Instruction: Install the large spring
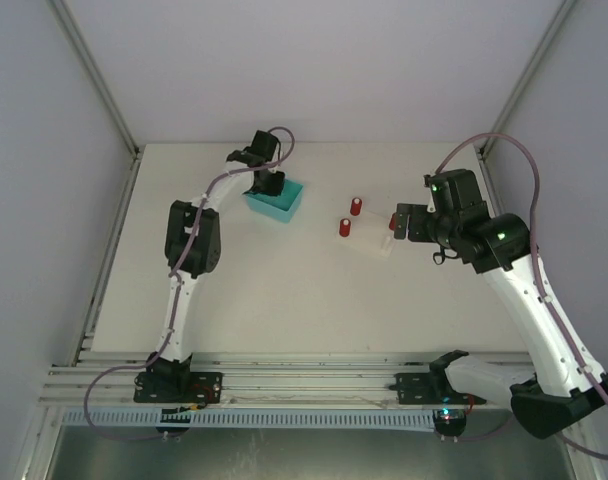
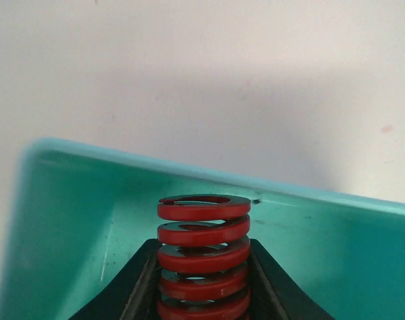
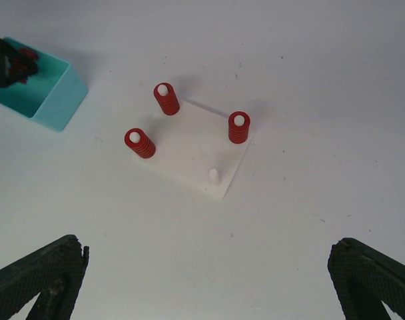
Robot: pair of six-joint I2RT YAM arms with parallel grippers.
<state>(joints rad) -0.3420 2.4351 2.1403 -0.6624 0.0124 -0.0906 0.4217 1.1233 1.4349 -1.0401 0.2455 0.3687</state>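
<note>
My left gripper (image 2: 204, 287) is shut on a large red spring (image 2: 204, 233), held upright inside the teal bin (image 2: 342, 253). In the top view the left gripper (image 1: 268, 184) reaches into the bin (image 1: 287, 210) at the back left. The white peg plate (image 3: 189, 150) carries three red springs on pegs (image 3: 166, 99) (image 3: 139, 143) (image 3: 239, 127) and one bare white peg (image 3: 214, 175). My right gripper (image 3: 208, 267) is open and empty, hovering above the table near the plate's right edge. In the top view it (image 1: 409, 225) stands at the plate's right side.
The teal bin (image 3: 52, 100) sits left of the plate, with the left gripper in it in the right wrist view. White walls and metal frame posts enclose the table. A rail runs along the near edge (image 1: 304, 385).
</note>
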